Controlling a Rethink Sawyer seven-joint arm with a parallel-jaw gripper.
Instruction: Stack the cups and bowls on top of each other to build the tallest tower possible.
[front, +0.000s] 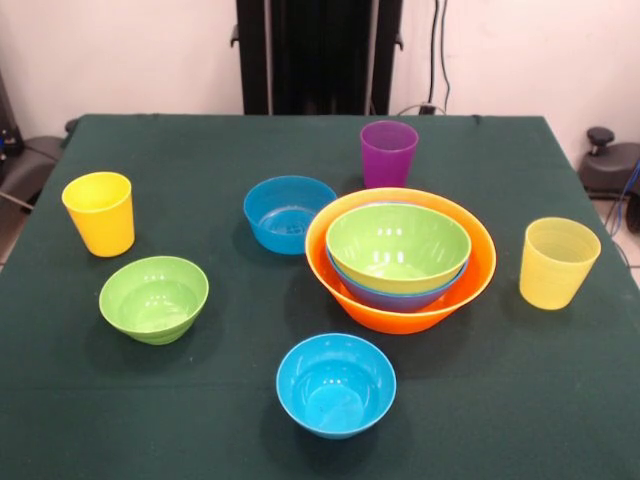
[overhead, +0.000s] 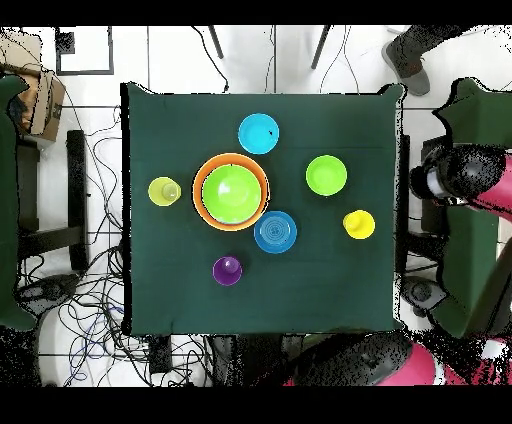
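My gripper appears only in the overhead view, empty, and I cannot tell how its fingers stand; it shows with my red arm (overhead: 478, 180) beside the green table (front: 500, 400). At the centre sits the tower (front: 400, 258): a medium green bowl (front: 398, 243) nested in a medium blue bowl (front: 395, 297) inside the orange bowl (front: 400, 318). The purple cup (front: 388, 152) stands just behind it. Around it, apart: two small blue bowls (front: 288, 212) (front: 336, 384), a small green bowl (front: 154, 298), an opaque yellow cup (front: 99, 212) and a ribbed pale yellow cup (front: 557, 262).
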